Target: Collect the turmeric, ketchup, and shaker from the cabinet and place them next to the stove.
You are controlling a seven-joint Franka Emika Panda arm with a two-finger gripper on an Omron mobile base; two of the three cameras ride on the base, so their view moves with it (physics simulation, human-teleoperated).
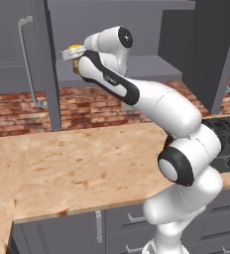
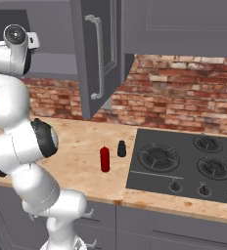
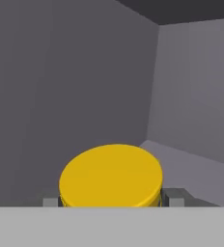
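Note:
The turmeric (image 3: 111, 176), a jar with a yellow lid, sits between my two fingertips (image 3: 174, 197) inside the grey cabinet (image 3: 85, 72). My gripper (image 1: 74, 57) is shut on it at the cabinet's shelf (image 1: 151, 67), with the yellow lid showing beside the hand. The red ketchup (image 2: 104, 159) bottle stands upright on the counter just left of the stove (image 2: 189, 163). The black shaker (image 2: 121, 148) stands upright right behind it, closer to the cooktop's edge.
An open cabinet door (image 1: 45, 64) with a long curved handle hangs left of my hand; another (image 2: 96, 53) stands out over the counter. The wooden counter (image 1: 77, 163) stretches below, with a brick wall behind and grey drawers (image 1: 132, 218) under its front edge.

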